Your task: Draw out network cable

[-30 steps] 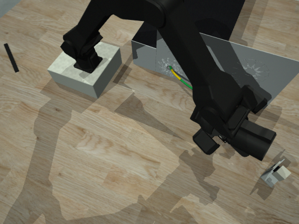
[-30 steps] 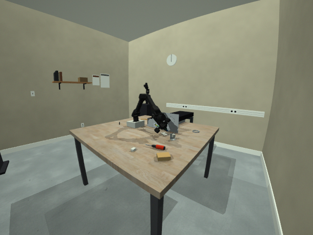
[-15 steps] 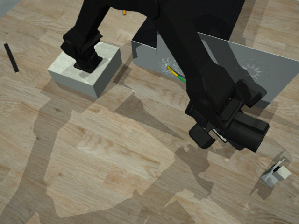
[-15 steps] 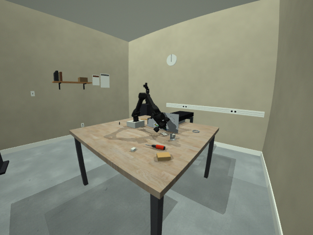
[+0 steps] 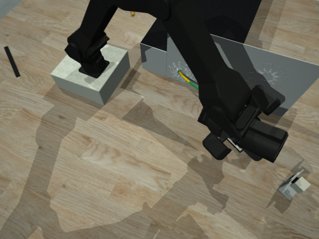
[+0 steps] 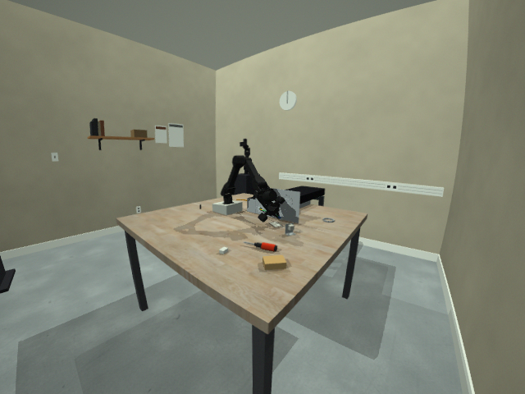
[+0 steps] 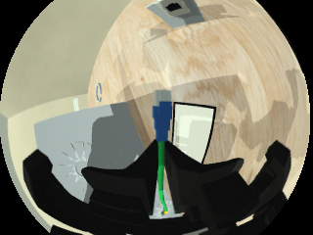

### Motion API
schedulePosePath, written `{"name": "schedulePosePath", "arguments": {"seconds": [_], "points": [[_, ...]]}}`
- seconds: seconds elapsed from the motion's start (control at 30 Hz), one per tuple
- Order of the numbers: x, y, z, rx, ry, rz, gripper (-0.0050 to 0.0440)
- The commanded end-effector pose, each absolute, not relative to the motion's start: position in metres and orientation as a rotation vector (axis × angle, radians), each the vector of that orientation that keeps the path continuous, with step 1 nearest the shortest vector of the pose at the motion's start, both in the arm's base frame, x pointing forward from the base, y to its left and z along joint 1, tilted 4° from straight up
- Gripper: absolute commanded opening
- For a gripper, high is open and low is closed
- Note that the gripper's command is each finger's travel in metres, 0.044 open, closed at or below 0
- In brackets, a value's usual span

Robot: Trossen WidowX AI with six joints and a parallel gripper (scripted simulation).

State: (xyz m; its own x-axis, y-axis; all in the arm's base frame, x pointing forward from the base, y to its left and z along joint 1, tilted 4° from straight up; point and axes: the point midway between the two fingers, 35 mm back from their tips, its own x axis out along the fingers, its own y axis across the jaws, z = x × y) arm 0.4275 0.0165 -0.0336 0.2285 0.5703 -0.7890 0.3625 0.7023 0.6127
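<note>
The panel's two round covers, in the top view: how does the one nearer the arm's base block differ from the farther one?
The nearer cover has the network cable coming out through its middle, yellow band showing; the farther cover has nothing through it. The arm hides part of the nearer cover; the farther cover shows almost whole. Both are pale star-cut circles in the same grey panel.

screwdriver, cardboard box — wall clock
</note>
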Motion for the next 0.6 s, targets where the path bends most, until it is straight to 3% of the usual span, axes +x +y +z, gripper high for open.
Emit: {"name": "schedulePosePath", "arguments": {"seconds": [0.0,0.57], "points": [[0.4288,0.0160,-0.0363,0.849,1.382,0.170,-0.0050],[0.4325,0.0155,-0.0303,0.844,1.367,0.174,-0.0050]]}}
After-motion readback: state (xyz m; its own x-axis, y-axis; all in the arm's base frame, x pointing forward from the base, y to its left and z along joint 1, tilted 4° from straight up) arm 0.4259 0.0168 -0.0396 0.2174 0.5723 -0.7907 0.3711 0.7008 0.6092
